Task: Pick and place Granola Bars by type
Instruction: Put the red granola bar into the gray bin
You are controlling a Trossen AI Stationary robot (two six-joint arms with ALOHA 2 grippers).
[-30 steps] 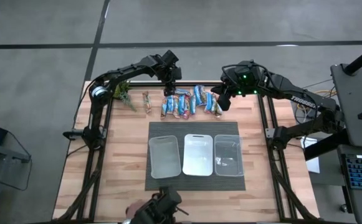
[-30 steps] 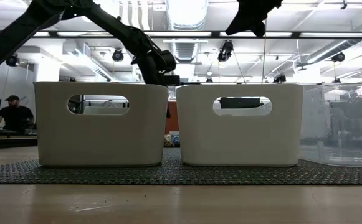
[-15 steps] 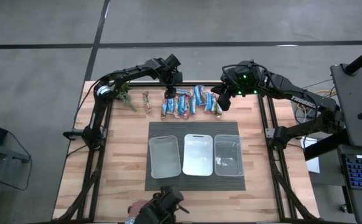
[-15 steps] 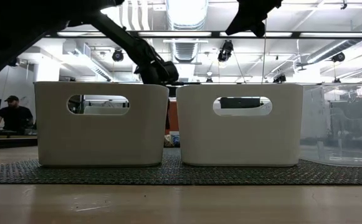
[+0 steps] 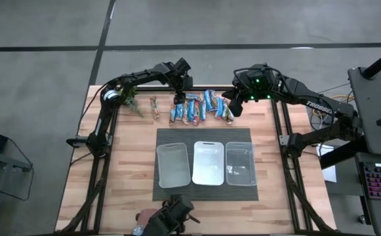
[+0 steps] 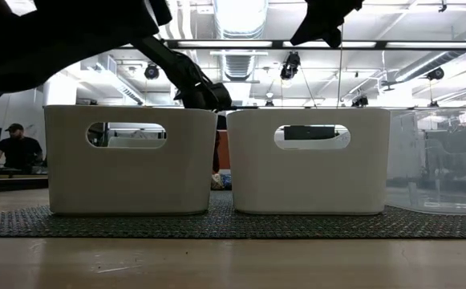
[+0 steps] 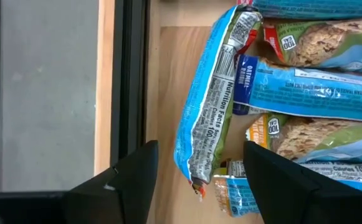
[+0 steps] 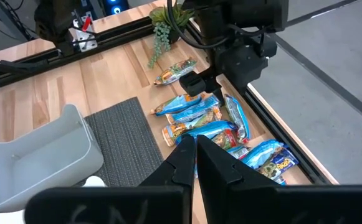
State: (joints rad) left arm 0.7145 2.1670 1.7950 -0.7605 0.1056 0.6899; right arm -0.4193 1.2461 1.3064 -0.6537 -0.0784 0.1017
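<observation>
Several granola bars (image 5: 200,108) lie in a cluster near the table's far edge, blue, blue with red/orange, and tan; one brownish bar (image 5: 155,106) lies apart to their left. My left gripper (image 7: 199,171) is open, low over the cluster's left end (image 5: 179,92). Its fingers stand on either side of one end of a blue bar (image 7: 209,106) that lies on its edge with the nutrition label showing; I see no touch. My right gripper (image 8: 195,149) is shut and hovers above the cluster's right end (image 5: 233,108), holding nothing.
Three bins stand side by side on a dark mat (image 5: 164,190) nearer the table's middle: two white ones (image 5: 173,164) (image 5: 208,162) and a clear one (image 5: 239,162). A small green plant (image 5: 130,98) sits left of the bars. A person (image 6: 16,148) is far behind.
My left arm has stretched out and sunk a little toward the bars at the far edge, its gripper staying over the cluster's left end. The bars lie as they did.
</observation>
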